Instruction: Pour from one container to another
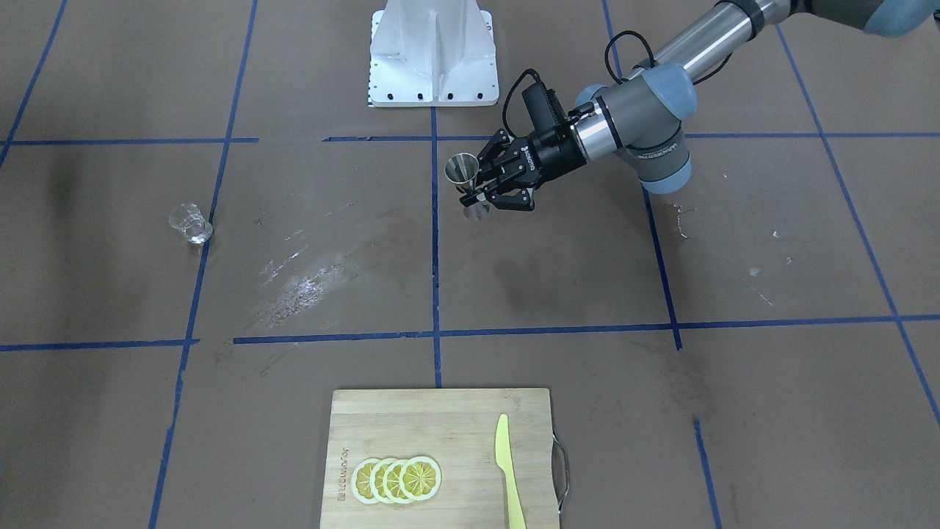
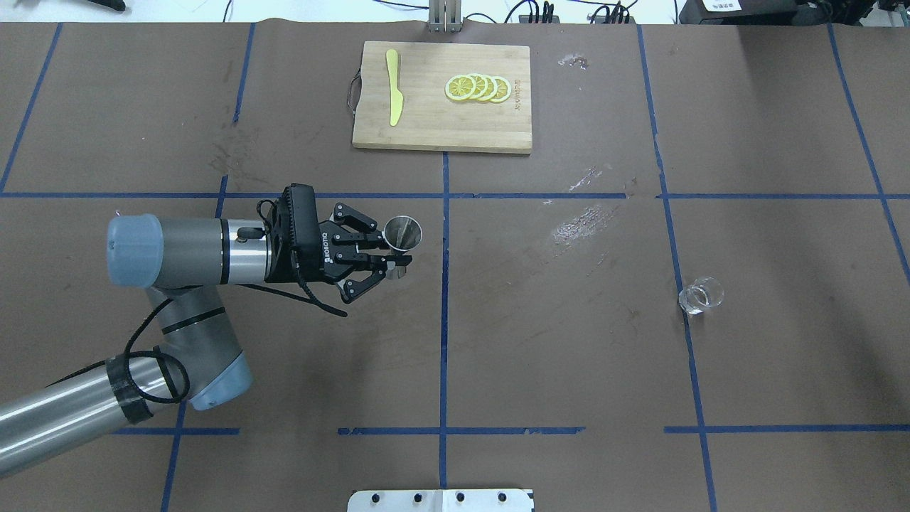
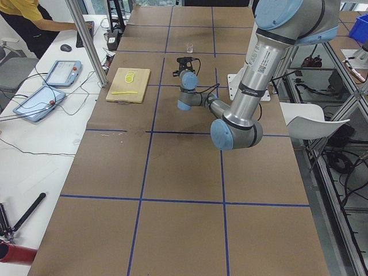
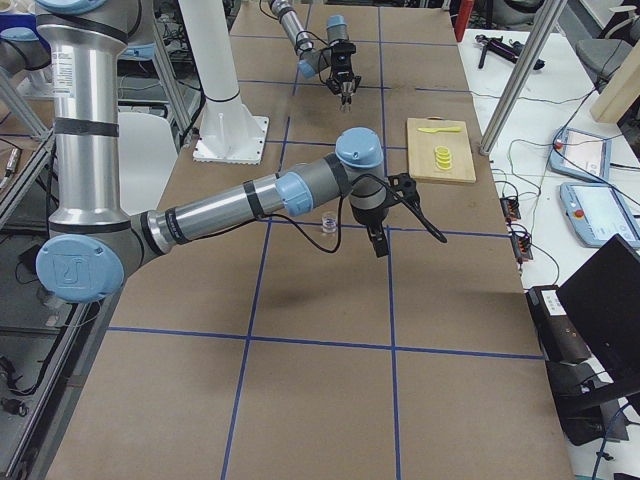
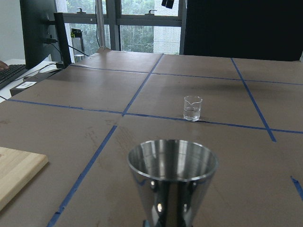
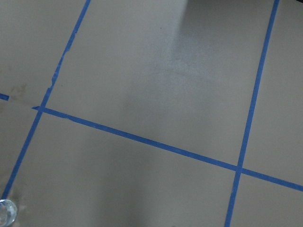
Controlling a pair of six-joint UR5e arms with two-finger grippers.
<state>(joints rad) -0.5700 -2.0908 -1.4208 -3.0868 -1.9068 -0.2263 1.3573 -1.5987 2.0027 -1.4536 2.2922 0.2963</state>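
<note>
1. Two arms share this job, and only one has anything in hand. The left gripper (image 2: 389, 262) is closed partway around the narrow waist of the steel jigger (image 2: 403, 233), one finger on each side. The jigger is upright with its wide mouth facing up.
2. The jigger is on the robot's side of the cutting board (image 2: 426, 135), well apart from it and roughly in line with the board's knife (image 2: 393, 96) end. Its foot hangs well above the table (image 2: 554, 341).
3. The glass cup (image 2: 700, 296) stands upright on the table, well apart from the board. It is off toward the robot's right and nearer the robot than the board is, right by a blue tape line (image 2: 675, 235). Nothing touches it, and it seems to hold a little clear liquid.
4. The right gripper (image 4: 378, 240) shows only in a side view, hovering near the cup. It is open.
5. The step in hand looks like presenting the jigger as the receiver. To do this well, hold it level and steady, mouth up, somewhere the right arm can reach.
6. The jigger's mouth is small, so the pour probably calls for a firm grip on the smooth glass below its rim. The cup's lip should be turned toward the jigger and close over it, then tipped slowly — a fast tilt would likely overshoot.
</note>
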